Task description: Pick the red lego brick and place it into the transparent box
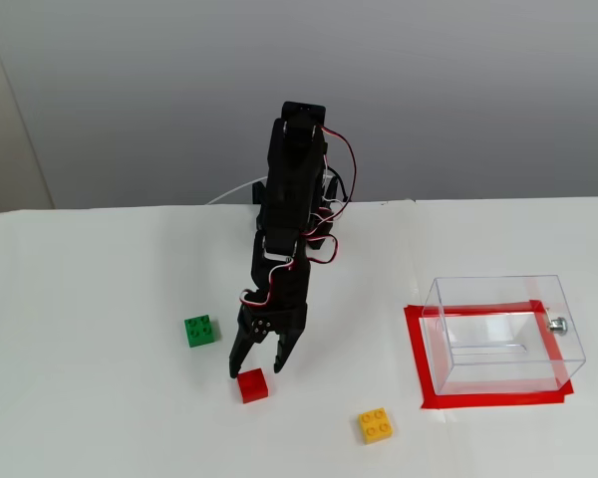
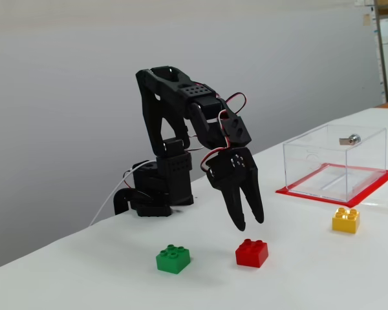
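I have the gripper (image 1: 257,368) hanging over the red brick (image 1: 253,385), fingers spread and pointing down at the table (image 1: 100,398). Nothing is between them. In the side fixed view the fingertips (image 2: 240,224) sit clearly above the brick (image 2: 252,252), not touching it, so I judge this as the approach step: lined up, grasp not yet made.

The red brick rests flat on the table, studs up, between the green brick (image 1: 201,330) and the yellow brick (image 1: 376,425). Both neighbours lie well apart from it, so I see little risk of nudging them. The box (image 1: 503,334) stands off to the right in the front fixed view, on a red tape frame (image 1: 415,358), open at the top and empty as far as I can tell.

Next I need to lower the gripper until the fingers straddle the brick. In the front fixed view the tips look set slightly behind it, so I would ease forward a touch while descending. Then I close, lift clear, swing right and release above the box.
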